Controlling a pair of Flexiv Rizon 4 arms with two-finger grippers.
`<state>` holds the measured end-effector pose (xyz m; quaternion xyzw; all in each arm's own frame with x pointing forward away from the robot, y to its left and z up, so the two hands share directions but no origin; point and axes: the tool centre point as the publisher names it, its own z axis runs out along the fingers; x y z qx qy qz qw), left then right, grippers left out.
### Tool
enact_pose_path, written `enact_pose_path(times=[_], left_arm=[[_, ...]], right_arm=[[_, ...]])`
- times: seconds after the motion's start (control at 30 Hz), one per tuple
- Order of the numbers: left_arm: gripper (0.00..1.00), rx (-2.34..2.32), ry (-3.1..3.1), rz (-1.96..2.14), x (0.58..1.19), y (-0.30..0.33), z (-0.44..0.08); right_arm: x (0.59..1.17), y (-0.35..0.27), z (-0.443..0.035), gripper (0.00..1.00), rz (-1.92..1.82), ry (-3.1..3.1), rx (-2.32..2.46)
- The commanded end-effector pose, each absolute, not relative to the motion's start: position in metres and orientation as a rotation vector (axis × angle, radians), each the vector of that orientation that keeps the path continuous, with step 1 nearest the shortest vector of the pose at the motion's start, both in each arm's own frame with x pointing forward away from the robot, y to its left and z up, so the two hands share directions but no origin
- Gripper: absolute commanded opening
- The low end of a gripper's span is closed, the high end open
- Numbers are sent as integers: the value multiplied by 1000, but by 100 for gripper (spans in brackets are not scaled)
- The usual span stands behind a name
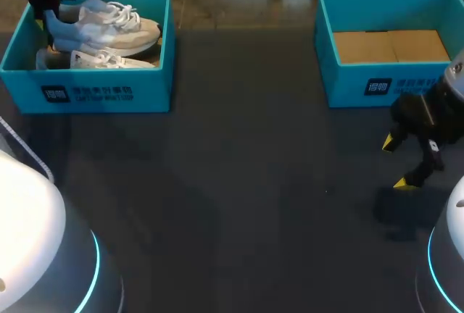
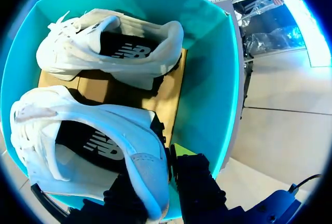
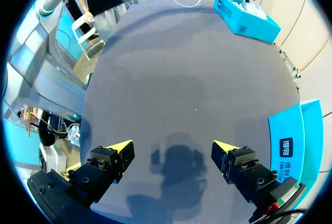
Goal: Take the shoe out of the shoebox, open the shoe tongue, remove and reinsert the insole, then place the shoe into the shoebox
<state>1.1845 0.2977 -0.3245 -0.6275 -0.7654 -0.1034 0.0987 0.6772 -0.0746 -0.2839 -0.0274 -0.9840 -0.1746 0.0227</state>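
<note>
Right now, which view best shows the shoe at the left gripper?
Left wrist view: the shoe is large at its lower left, heel held in the left gripper. Head view shows it side-on in the shoebox; right wrist view barely shows it.

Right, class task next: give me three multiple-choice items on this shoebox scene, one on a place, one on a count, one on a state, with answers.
1. Where are the shoes? A in the left shoebox; B on the table; C in the right pincer.
2. How many shoes are there? A one; B two; C three.
3. The right pincer is: A open and empty; B shut on a shoe; C shut and empty.
Answers: 1 A, both lie inside its teal walls. 2 B, the left wrist view shows a pair. 3 A, its yellow tips stand apart over bare table.
</note>
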Motion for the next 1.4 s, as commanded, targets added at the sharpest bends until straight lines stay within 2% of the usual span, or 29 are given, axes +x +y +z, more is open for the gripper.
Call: enact_pose_path(times=[0.03,1.4], left_arm=[[0,-1847,-2255,-292,1199,298,-333],[0,-1858,-2261,-252,1201,293,-366]], right_arm=[[677,-74,-285,100,-537,-3049,-84],[677,-74,-285,100,-537,-3049,-84]])
